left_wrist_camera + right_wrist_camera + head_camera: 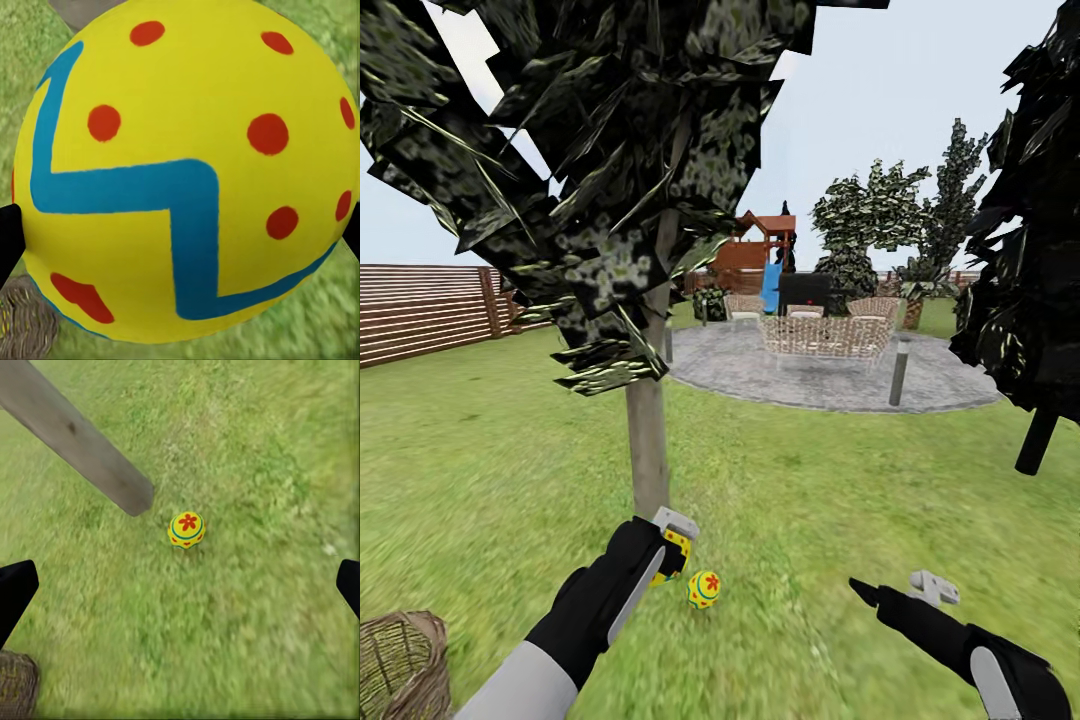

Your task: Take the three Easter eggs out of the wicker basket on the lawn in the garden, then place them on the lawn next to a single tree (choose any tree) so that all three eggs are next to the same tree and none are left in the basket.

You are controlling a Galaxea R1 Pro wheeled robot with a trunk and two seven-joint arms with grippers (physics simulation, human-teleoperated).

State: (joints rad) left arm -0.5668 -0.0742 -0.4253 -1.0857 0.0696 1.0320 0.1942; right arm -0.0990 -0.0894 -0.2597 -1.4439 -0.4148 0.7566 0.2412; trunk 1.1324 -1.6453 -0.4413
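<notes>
My left gripper (676, 543) is shut on a yellow Easter egg (679, 556) well above the lawn (490, 470), on the near side of the tree's pale trunk (648, 440). In the left wrist view this egg (187, 172) shows a blue zigzag and red dots, with black fingers (7, 240) at both its sides. A second egg (704, 589) with a red flower lies on the grass beside the trunk; the same egg (187, 529) lies near the trunk (82, 442) in the right wrist view. My right gripper (890, 592) hovers open and empty to the right. The third egg is out of view. The wicker basket (395, 665) stands at the lower left.
The tree's dark crown (620, 130) hangs low overhead. A black-leaved tree (1035, 290) with a dark trunk stands to the right. Beyond lie the grey round patio (830, 375) with woven seats, a playset (760, 250) and the slatted fence (420, 310).
</notes>
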